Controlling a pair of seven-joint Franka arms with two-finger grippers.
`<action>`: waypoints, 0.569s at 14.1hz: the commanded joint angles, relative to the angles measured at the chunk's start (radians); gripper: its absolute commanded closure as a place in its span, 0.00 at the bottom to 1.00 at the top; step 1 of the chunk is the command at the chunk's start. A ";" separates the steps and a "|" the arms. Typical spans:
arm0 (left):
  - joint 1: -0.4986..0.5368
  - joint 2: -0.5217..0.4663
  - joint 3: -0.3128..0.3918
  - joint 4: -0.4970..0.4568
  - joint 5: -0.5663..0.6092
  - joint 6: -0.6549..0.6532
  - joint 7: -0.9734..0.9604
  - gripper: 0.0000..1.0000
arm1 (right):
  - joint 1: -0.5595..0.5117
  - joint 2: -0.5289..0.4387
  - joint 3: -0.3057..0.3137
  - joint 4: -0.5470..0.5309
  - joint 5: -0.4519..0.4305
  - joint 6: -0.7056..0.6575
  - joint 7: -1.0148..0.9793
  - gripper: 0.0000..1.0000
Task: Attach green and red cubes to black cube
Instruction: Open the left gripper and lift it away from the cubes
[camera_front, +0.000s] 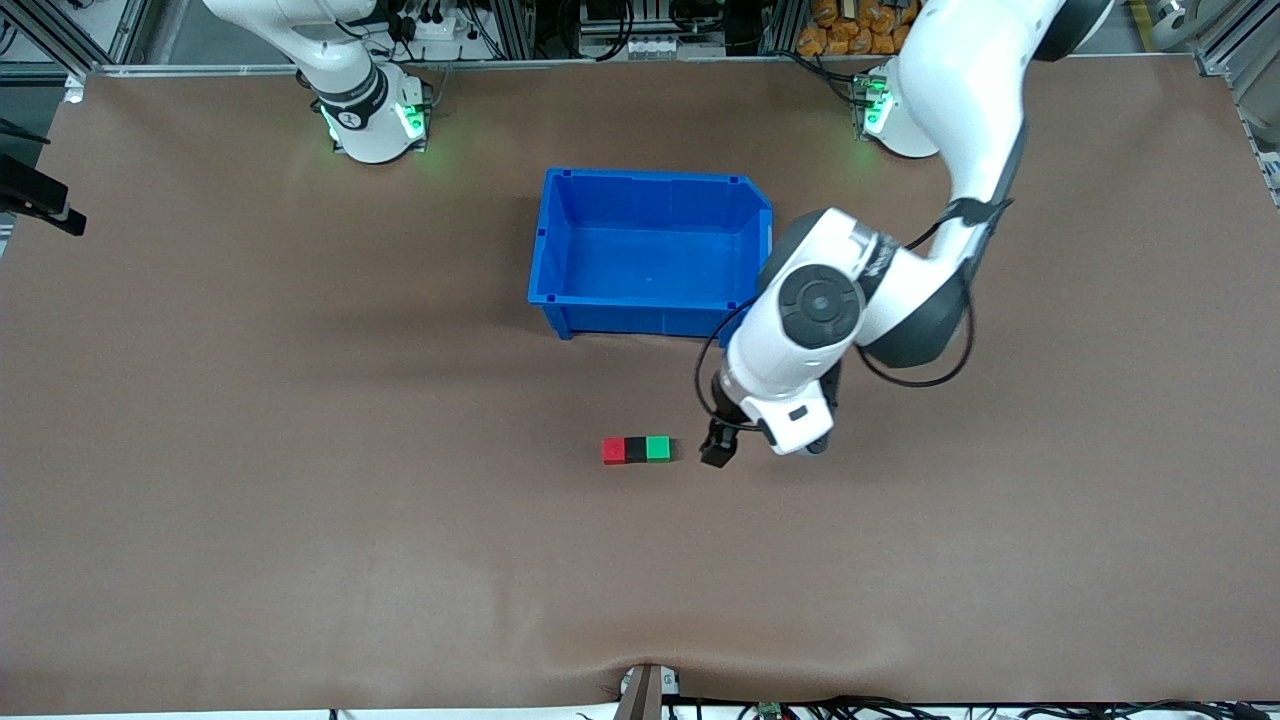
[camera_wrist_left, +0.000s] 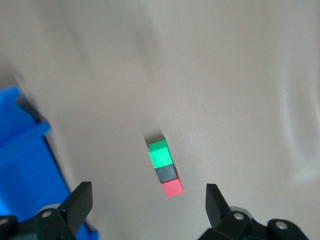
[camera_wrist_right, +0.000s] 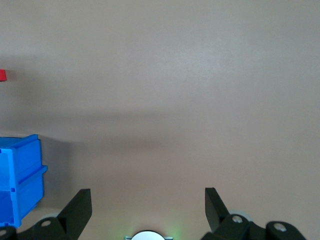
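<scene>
While bare table surrounded the joined red, black and green cubes, I saw my left gripper spread wide and empty just beside green; the right gripper waited, wide open.

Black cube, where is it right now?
In the front view the black cube sits on the table between the red cube and green cube, touching both, nearer the camera than the blue bin.

From my station the table is evenly and brightly lit from overhead; soft broad shadows lie across it near the blue bin and under the left arm; green status lights glow at both arm bases along the top edge; the left wrist view is smeared with motion blur, the cubes soft-edged; the right wrist view is sharper, with one wide dim shadow band
</scene>
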 joint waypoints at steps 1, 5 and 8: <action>0.033 -0.110 0.001 -0.058 0.016 -0.103 0.129 0.00 | -0.004 0.008 0.000 0.021 0.014 -0.014 -0.013 0.00; 0.099 -0.230 0.004 -0.067 0.019 -0.268 0.340 0.00 | -0.004 0.008 0.002 0.022 0.020 -0.014 -0.011 0.00; 0.180 -0.294 0.004 -0.078 0.022 -0.371 0.558 0.00 | -0.003 0.008 0.002 0.022 0.022 -0.014 -0.011 0.00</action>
